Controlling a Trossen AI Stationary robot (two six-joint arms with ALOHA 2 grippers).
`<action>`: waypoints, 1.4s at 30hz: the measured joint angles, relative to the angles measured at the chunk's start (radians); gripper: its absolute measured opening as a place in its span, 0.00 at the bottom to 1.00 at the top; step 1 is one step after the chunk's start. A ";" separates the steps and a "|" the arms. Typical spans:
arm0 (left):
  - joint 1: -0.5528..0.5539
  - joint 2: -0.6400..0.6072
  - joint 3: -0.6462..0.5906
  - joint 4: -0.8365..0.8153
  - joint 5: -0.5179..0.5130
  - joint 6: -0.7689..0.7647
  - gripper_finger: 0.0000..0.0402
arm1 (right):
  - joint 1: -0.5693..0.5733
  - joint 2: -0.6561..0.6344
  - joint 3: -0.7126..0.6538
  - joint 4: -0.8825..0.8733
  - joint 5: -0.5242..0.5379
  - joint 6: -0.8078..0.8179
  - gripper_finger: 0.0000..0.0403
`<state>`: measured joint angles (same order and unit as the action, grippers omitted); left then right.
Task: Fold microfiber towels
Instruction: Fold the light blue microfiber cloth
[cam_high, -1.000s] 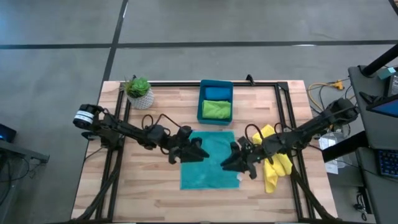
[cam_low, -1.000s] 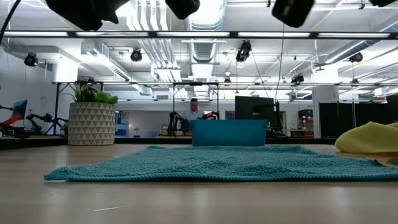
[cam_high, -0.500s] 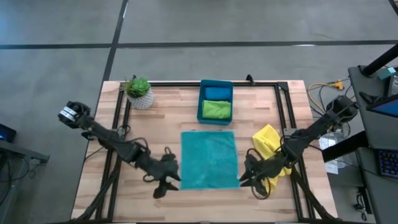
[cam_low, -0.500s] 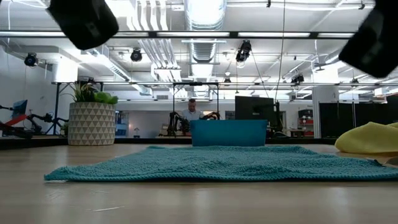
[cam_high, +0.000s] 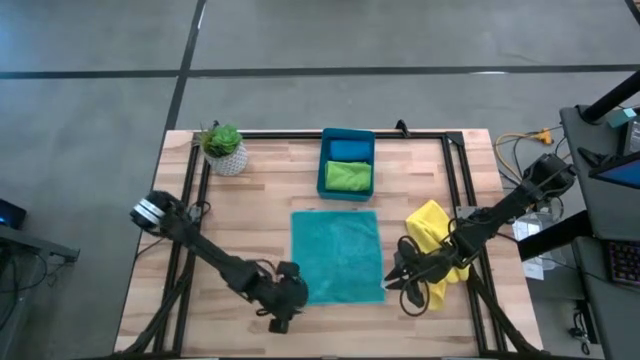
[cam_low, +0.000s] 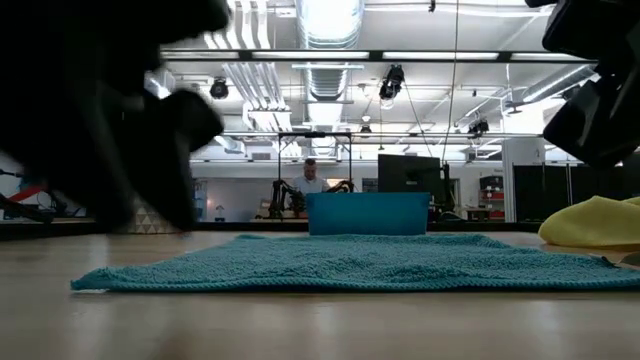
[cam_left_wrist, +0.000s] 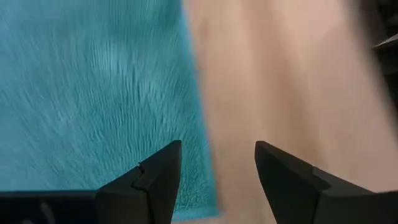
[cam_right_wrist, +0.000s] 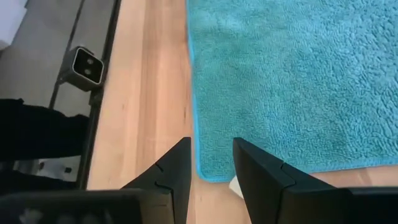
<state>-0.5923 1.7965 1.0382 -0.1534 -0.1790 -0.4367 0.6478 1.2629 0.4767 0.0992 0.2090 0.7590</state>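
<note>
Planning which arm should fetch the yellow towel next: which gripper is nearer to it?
Right. The right gripper hovers beside the yellow towel; the left gripper is across the teal towel.

teal towel (cam_high: 337, 255): soft cloth, fuzzy looped pile, matt
yellow towel (cam_high: 432, 240): crumpled soft cloth, matt
green towel (cam_high: 347, 176): cloth, fuzzy, matt
blue towel (cam_high: 348, 149): cloth, matt
bin (cam_high: 322, 170): smooth rigid plastic, blue
worktop (cam_high: 250, 230): pale wood in joined strips, smooth with a low sheen
left pincer (cam_left_wrist: 214, 180): dark matt plastic fingers
right pincer (cam_right_wrist: 211, 171): dark matt plastic fingers
plant pot (cam_high: 229, 160): white, patterned, matt
floor (cam_high: 300, 40): grey, smooth concrete look
</note>
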 joint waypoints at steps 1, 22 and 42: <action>0.003 0.032 0.019 -0.035 0.001 -0.041 0.48 | 0.000 0.000 0.002 0.002 -0.003 0.000 0.28; 0.017 0.183 0.166 -0.249 0.068 -0.216 0.01 | 0.014 0.267 0.044 0.185 -0.130 -0.416 0.35; -0.044 0.003 0.177 -0.233 0.064 -0.200 0.00 | 0.034 0.289 0.286 -0.277 -0.240 -0.399 0.02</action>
<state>-0.6359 1.7996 1.2152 -0.3861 -0.1154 -0.6369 0.6823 1.5520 0.7624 -0.1775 -0.0307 0.3595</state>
